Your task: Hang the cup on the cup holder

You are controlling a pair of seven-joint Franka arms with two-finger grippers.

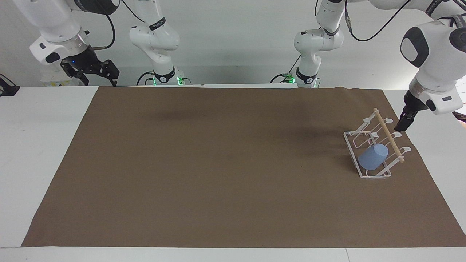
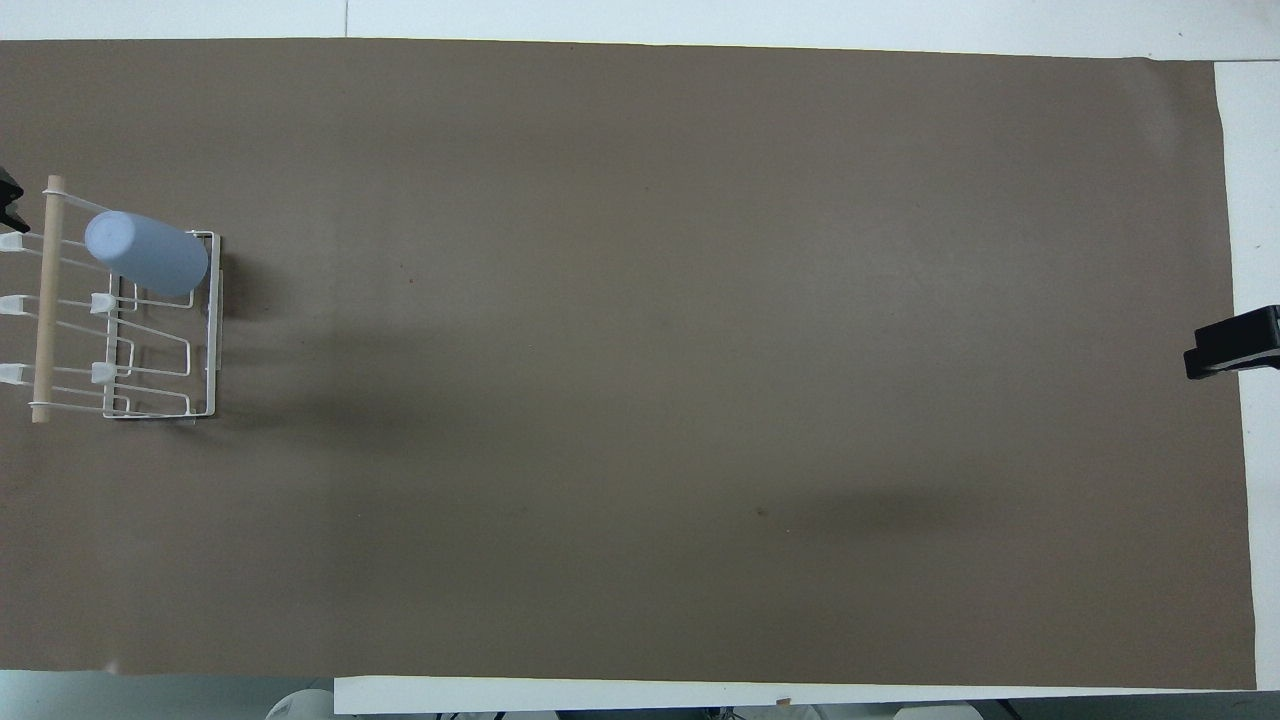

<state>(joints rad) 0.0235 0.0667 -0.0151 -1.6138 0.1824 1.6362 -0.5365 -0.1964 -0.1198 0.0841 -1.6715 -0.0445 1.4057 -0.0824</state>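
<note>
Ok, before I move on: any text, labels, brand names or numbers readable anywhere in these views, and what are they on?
Dark bands on the arms' links: pale lettering, too small to read.
Round markings at the two arm bases: too small to read.
Cup: plain, no text.
Cup holder: no text.
Brown mat: no text.
Nothing readable in the overhead view.

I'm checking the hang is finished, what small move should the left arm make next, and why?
Probably lift the left gripper farther clear of the holder. The cup sits tilted on a prong, untouched; the gripper hangs empty beside the rod. The right gripper waits.
</note>
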